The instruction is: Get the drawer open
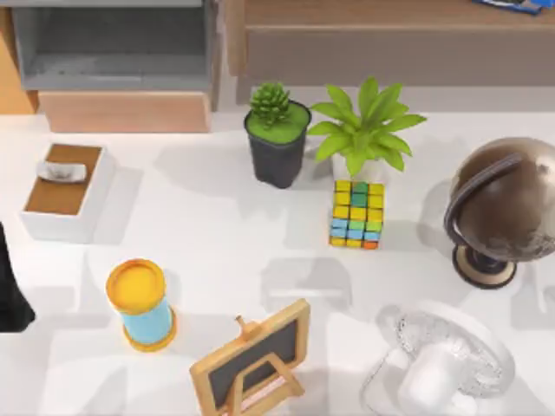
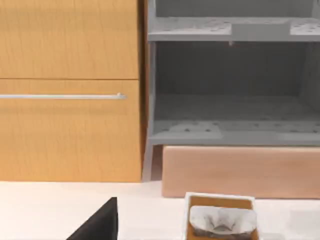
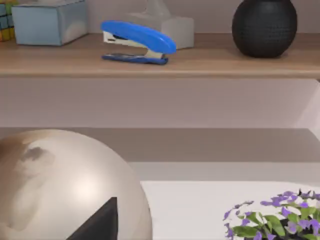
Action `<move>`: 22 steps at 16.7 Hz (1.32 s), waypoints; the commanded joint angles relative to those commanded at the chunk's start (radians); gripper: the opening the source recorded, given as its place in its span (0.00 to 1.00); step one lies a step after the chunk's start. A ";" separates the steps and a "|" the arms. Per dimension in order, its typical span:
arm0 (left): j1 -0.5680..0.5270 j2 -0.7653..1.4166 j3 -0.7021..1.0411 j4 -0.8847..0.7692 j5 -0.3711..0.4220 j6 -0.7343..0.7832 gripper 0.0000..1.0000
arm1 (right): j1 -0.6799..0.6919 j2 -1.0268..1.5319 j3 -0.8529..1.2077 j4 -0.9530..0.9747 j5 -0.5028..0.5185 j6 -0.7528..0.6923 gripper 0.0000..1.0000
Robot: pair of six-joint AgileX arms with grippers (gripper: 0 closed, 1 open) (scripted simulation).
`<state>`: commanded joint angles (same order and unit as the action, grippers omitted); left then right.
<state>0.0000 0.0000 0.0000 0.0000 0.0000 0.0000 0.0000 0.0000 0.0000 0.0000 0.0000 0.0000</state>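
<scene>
The drawer [image 2: 67,132] is the orange-tan wood front at the cabinet's left, with a thin silver bar handle [image 2: 62,96] along its upper edge; it sits flush with the panel above. From above the drawer [image 1: 12,82] is a narrow orange strip at the far left edge. My left gripper [image 2: 97,226] hangs back from the cabinet, over the table in front of the drawer, touching nothing. The left arm [image 1: 9,290] is a dark shape at the table's left edge. My right gripper [image 3: 97,225] is parked near the globe [image 3: 60,185] on the right.
Right of the drawer is a grey compartment [image 2: 230,100] with a peach front [image 2: 240,170]. A tissue box [image 1: 65,191] stands before it. Two potted plants [image 1: 277,130], a colour cube [image 1: 356,213], a cup [image 1: 140,303], a small chalkboard [image 1: 256,360], a fan [image 1: 442,364] and a globe [image 1: 507,208] fill the table.
</scene>
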 joint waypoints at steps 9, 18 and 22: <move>-0.099 0.300 0.226 0.122 -0.125 0.012 1.00 | 0.000 0.000 0.000 0.000 0.000 0.000 1.00; -0.327 1.004 0.654 0.347 -0.331 0.014 1.00 | 0.000 0.000 0.000 0.000 0.000 0.000 1.00; -0.380 1.149 0.752 0.400 -0.371 0.015 1.00 | 0.000 0.000 0.000 0.000 0.000 0.000 1.00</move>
<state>-0.3802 1.1487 0.7518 0.4000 -0.3713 0.0153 0.0000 0.0000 0.0000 0.0000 0.0000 0.0000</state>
